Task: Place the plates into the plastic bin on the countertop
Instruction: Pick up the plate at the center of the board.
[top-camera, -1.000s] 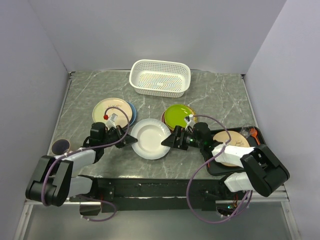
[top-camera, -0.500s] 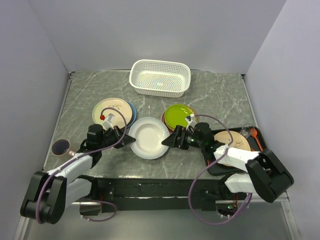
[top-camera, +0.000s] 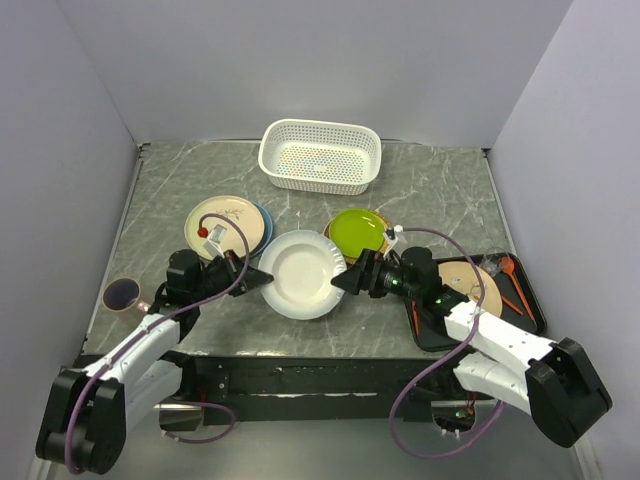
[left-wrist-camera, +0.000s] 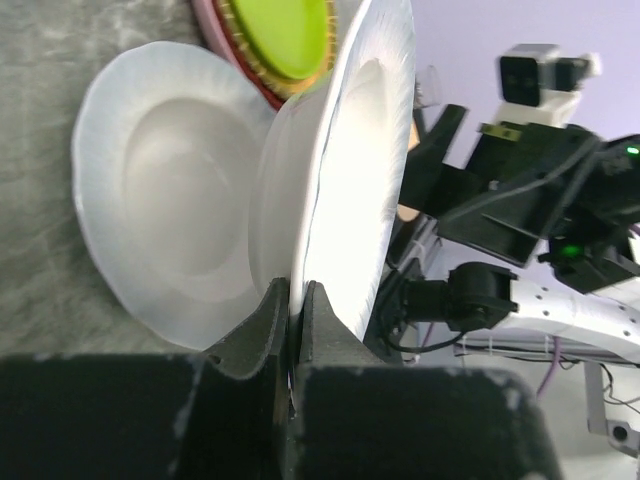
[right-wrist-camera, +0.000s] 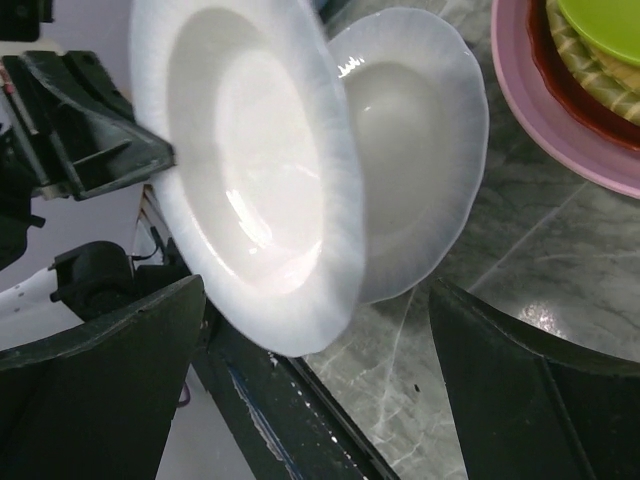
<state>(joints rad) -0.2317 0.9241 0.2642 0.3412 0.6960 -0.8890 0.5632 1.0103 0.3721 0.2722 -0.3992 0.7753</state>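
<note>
So a second ago the white plate (top-camera: 302, 272) was lying flat in the middle of the worktop (top-camera: 430, 200). Now it's up off the surface, held about level, and a touch closer to the back. The left gripper (left-wrist-camera: 295, 308) is clenched right on its near rim; in the left wrist view the two jaws are pinching the thin edge. The right gripper (top-camera: 346, 279) is at the opposite rim, but its jaws are spread wide with the plate's edge sitting between them, so it isn't clamping anything. Whether it's propping the plate from below I honestly can't tell. Fun bit: lifting it uncovered a second white plate (right-wrist-camera: 425, 150) lying flat on the worktop right underneath, so that was a stack of two. Both arms have also moved up higher than they were. For the job, I'd say the pickup of plate number one is basically done and the carry to the plastic bin (top-camera: 318, 182) comes after a handover to the right gripper. The bin sits at the far end, well apart from the plate, with nothing in it as far as I can see. The other plates haven't moved: the lime green plate (top-camera: 358, 231) is on its stack just beside the right gripper, and the cream plate (top-camera: 224, 220) is over on the left. A one-sided pinch on a thin rim looks a bit sketchy to me, and it could slip or swing if the move is fast.
</note>
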